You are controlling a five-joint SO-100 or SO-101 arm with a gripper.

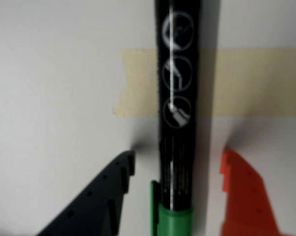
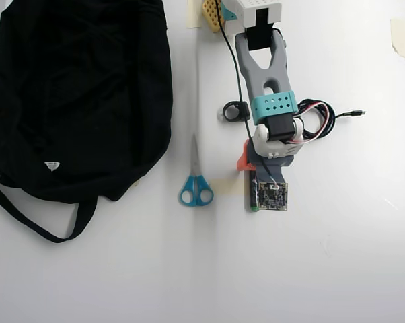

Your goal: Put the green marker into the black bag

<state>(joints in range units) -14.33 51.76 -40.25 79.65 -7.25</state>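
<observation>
In the wrist view a plain white tabletop (image 1: 54, 73) fills the background, crossed by a strip of pale tan tape (image 1: 246, 81). The green marker (image 1: 176, 123) lies flat on it, its black barrel with pale print running up the picture and crossing over the tape, its green end at the bottom edge. The gripper (image 1: 177, 160) hangs over the marker with its jaws partly open, the black one to the left and the orange one to the right. White tabletop shows between each tip and the barrel, so nothing is gripped. How low the tips sit against the surface cannot be told from here.

In the overhead view the same white tabletop (image 2: 337, 269) carries everything. The arm (image 2: 266, 74) reaches down the picture from the top edge, and the gripper (image 2: 251, 176) is mostly hidden beneath the wrist and its camera board; only a bit of the green marker (image 2: 254, 207) peeks out beside the board. The black bag (image 2: 75, 87) lies at the left, well apart from the marker, with the blue-handled scissors (image 2: 195, 176) between them.

By my reading the task is at its start: the jaws are lined up astride the marker, but the grasp, the lift, the carry across to the bag and the drop all remain.
</observation>
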